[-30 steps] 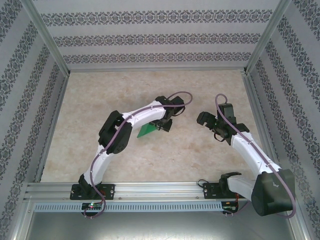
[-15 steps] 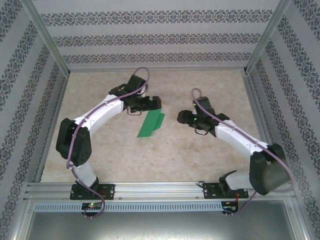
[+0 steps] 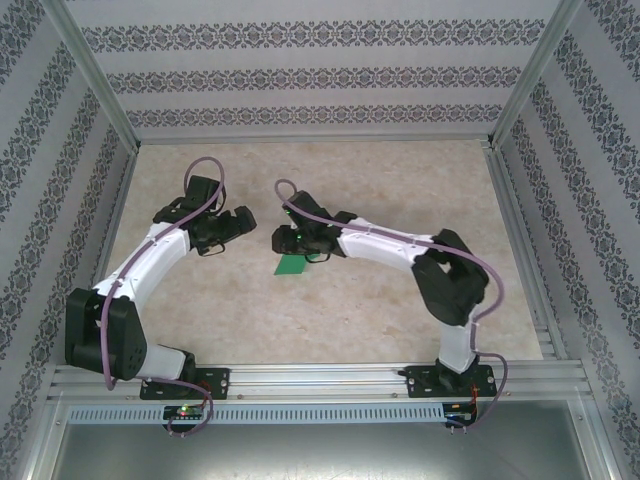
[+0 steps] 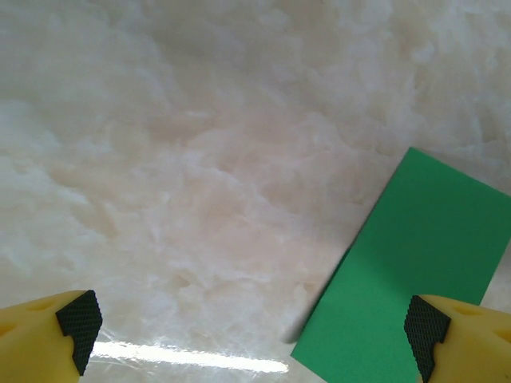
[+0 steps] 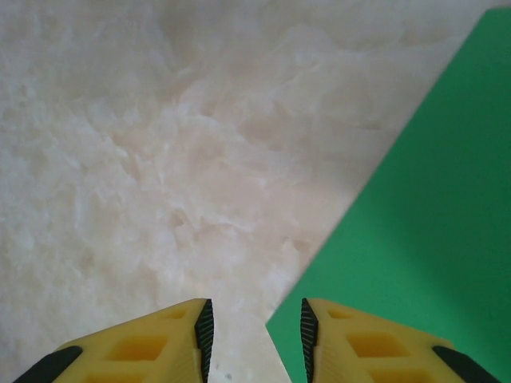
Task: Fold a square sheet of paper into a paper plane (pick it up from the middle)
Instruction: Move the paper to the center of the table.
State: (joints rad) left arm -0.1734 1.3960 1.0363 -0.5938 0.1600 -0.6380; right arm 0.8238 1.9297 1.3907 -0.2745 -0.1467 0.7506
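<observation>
Marbled beige tabletop (image 3: 330,310) is enclosed by patterned wallpaper walls (image 3: 300,80) and an aluminium frame (image 3: 320,378).

Left side: the left arm (image 3: 150,260) is stretched toward the table's left-centre. The left gripper (image 3: 238,224) is held with jaws spread wide and nothing between them. In its wrist view, the left gripper (image 4: 251,323) is seen well above bare table, its right fingertip (image 4: 423,327) above the sheet's near edge.

Centre: the square sheet of paper (image 3: 292,265), bright green and folded, is laid flat on the table (image 4: 407,271).

Right: the right arm (image 3: 400,245) is reached across toward the centre. The right gripper (image 3: 283,240) is placed just beyond the sheet. Its jaws (image 5: 255,327) are kept narrowly apart, clamped on nothing, with the green edge (image 5: 415,223) at the right fingertip (image 5: 310,329).
</observation>
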